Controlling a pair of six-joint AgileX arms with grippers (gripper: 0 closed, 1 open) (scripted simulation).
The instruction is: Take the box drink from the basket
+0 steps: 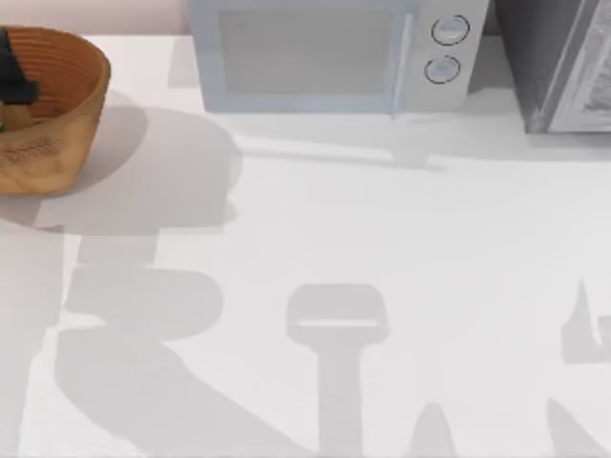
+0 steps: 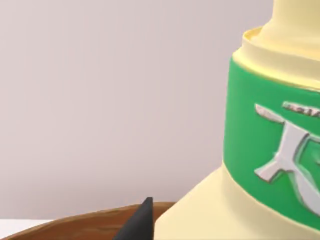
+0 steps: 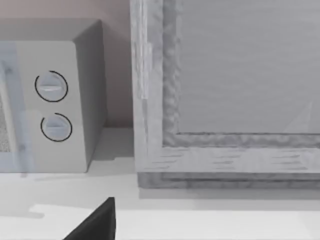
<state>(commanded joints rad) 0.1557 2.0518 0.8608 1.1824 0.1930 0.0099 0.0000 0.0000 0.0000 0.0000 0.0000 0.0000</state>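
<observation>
Right up against my left wrist camera sits the box drink (image 2: 270, 150), pale yellow with a green band, over the basket (image 1: 57, 105) rim at the table's (image 1: 382, 286) far left. My left gripper (image 1: 14, 81) reaches into that basket; finger state I cannot tell. Beyond stands the microwave (image 1: 325, 52).

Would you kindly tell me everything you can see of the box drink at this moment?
The box drink is a pale yellowish carton that narrows in steps toward its top, wrapped by a bright green band bearing a raised silver character. It looks smooth and intact and stands close before the left wrist camera, above the basket rim, at the table's far left. A black fingertip shows beside its base; whether they touch is unclear.
</observation>
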